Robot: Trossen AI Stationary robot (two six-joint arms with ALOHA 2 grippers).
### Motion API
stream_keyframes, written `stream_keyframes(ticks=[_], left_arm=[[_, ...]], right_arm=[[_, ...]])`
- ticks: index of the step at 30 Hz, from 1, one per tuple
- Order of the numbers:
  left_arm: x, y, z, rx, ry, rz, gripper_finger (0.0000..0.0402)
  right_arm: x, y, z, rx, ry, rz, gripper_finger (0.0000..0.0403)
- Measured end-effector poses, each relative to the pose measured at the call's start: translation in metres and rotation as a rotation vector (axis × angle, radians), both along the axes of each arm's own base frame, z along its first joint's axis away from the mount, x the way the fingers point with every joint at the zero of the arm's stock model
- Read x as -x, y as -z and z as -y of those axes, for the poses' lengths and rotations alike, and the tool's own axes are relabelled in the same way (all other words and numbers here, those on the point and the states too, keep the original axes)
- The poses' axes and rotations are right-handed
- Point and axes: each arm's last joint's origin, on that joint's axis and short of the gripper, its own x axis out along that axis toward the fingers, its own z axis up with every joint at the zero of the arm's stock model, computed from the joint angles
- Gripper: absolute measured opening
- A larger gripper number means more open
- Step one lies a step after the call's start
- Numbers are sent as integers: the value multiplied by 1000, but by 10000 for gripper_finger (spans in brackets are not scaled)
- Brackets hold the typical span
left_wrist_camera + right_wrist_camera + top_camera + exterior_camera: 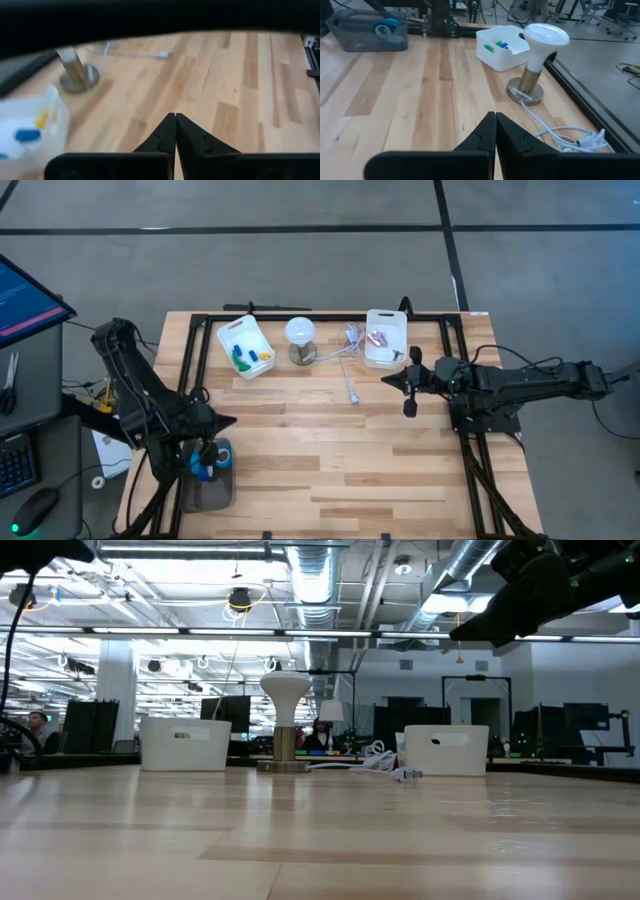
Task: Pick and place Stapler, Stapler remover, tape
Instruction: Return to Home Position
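Scanning the high view first: the tape (216, 459) lies in the black bin (205, 492) at 8 o'clock on the table, and the left gripper (225, 421) hangs just beside that bin, toward 9. The left white bin (245, 347) sits at 11, the lamp (300, 335) at 12 and the right white bin (385, 338) at 1. The right gripper (392, 378) is near that bin, at 2. Low view: both white bins and the lamp line the far edge, the tape is out of sight, and only dark arm parts show along the top. Left wrist view: fingers pressed tip to tip, nothing between them. Right wrist view: same, tips touching and empty, looking across at the black bin, where blue rings show through its wall. How many, cannot tell. Judged handling: light, stiff rolls with a smooth, probably slick outer wrap. Best taken across the outer rim, or by the ring wall with one finger through the hole, squeezing gently.
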Motion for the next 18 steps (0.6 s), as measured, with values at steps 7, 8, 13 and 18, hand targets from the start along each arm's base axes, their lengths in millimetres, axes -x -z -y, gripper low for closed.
stream_keyframes(ticks=[7, 8, 13, 18], left_arm=[[-4, -4, 4, -34, -12, 92, 2], [-5, -3, 6, -28, -11, 99, 2], [-15, 0, 21, -105, 15, 126, 2], [-27, 6, 28, -170, -26, 149, 2]], right_arm=[[-1, -4, -1, -59, -6, 51, 0], [-1, -4, -1, -84, -7, 54, 0], [-2, -3, -8, -129, -55, 58, 0], [-3, -8, -17, -111, -118, 102, 0]])
